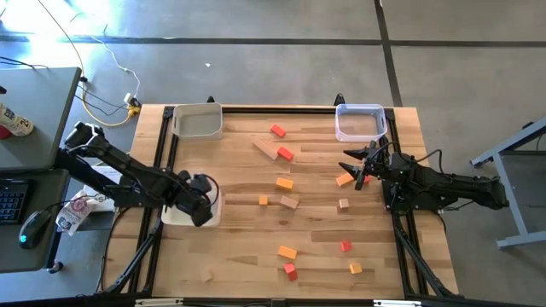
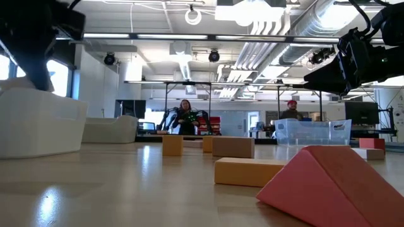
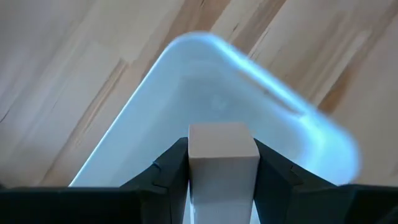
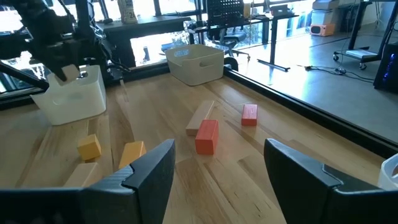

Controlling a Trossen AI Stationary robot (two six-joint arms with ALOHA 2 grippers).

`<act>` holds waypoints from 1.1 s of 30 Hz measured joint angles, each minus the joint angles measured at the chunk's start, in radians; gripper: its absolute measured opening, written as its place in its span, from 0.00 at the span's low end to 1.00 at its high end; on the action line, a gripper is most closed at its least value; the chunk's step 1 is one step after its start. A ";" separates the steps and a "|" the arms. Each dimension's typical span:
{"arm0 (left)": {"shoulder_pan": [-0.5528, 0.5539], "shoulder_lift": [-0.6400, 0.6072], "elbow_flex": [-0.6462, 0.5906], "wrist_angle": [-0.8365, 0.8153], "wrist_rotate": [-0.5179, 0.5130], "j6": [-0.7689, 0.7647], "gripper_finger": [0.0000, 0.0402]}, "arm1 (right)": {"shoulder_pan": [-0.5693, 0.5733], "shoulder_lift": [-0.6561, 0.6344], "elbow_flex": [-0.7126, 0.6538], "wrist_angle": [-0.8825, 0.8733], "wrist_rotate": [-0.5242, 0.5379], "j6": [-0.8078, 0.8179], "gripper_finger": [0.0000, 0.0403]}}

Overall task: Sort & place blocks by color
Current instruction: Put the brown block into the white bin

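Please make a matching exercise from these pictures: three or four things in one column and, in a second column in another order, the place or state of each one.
Things:
1. left end effector
2. right end effector
3. clear bin
4. light wood cube

Places or states:
A. at the table's far right corner
B. open, holding nothing, beside an orange block
C. held between two dark fingers
D. closed on a block, above the white bin at the table's left edge

Right pairs: 1-D, 2-B, 3-A, 4-C
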 joint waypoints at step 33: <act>0.200 0.000 -0.040 0.005 0.248 0.190 0.29 | 0.000 0.000 0.000 0.000 0.000 0.000 0.58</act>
